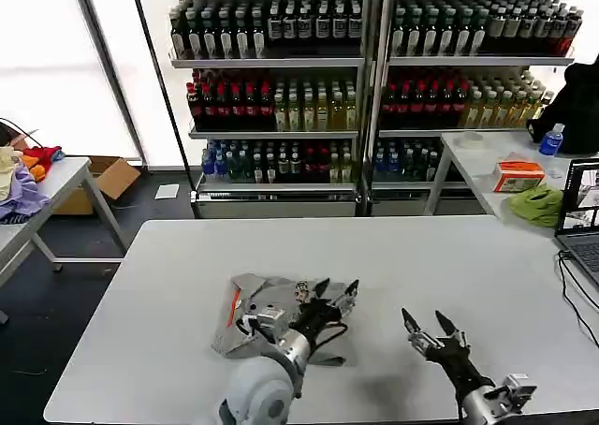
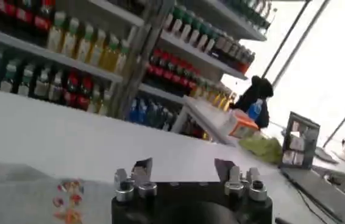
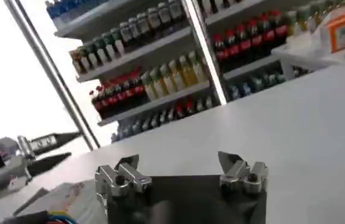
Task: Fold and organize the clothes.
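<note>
Shirt first: one grey shirt [image 1: 267, 313] lies on the near-left part of the white counter [image 1: 449, 266], folded into a flat, roughly rectangular packet. A strip of red lining shows along its left edge, and its small multicoloured chest print [image 2: 67, 199] can be seen in the left wrist view. I would say the folding is all but done: the cloth lies flat and its edges are roughly squared off, but nothing is stacked. I can pick out only this one grey shirt on the counter, so whatever organizing is meant looks not yet begun.

The left claw [image 1: 335, 292] hangs over the right side of the shirt with its fingers spread apart, nothing between them. The right claw [image 1: 429, 327] sits to the right, over bare counter and apart from the cloth, fingers likewise parted and empty.

Farther out, on a side table at the far right, there is a bright green cloth [image 1: 536, 205], an orange box [image 1: 518, 174] and a laptop [image 1: 582, 214]. Behind stand shelves of bottles [image 1: 281, 97].

As for writing, I can read none: the chest print is only coloured specks, and the bottle labels and the box are too small to make out.
</note>
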Robot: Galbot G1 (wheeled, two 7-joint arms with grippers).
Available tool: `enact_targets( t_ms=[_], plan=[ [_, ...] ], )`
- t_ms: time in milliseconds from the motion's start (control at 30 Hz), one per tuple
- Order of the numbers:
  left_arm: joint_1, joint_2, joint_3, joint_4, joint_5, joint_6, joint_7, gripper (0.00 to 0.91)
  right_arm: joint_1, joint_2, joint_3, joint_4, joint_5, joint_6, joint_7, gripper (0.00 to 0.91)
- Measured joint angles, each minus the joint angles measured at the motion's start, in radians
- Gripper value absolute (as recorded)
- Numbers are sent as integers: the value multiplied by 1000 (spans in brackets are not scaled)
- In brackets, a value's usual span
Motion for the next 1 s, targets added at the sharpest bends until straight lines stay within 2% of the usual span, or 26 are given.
enact_targets(
  t_ms=[267,400,433,467,500,533,567,733,1000],
  plan=[
    [62,119,-223,-30,60,-17,116,907,136,-10,-177,-43,0,-81,59,907],
    [112,155,-346,-44,87,-30,165,907,204,-1,-269,-70,-1,-109,88,907],
    [127,161,-378,-48,92,-34,175,907,216,2,-288,-77,-1,-114,94,867],
    [141,167,-404,-52,94,-36,181,907,229,5,-305,-84,-1,-118,101,655],
    [155,171,-427,-56,95,-38,188,907,241,7,-319,-92,-1,-121,109,484],
    [169,175,-453,-58,95,-39,194,907,250,9,-332,-100,1,-124,117,171],
    [182,177,-476,-60,95,-40,197,907,258,10,-344,-107,3,-127,123,0],
    [235,185,-578,-69,77,-42,208,907,284,19,-387,-129,8,-135,154,0],
    [275,195,-685,-74,44,-40,216,907,296,21,-410,-139,22,-137,173,0]
  ],
)
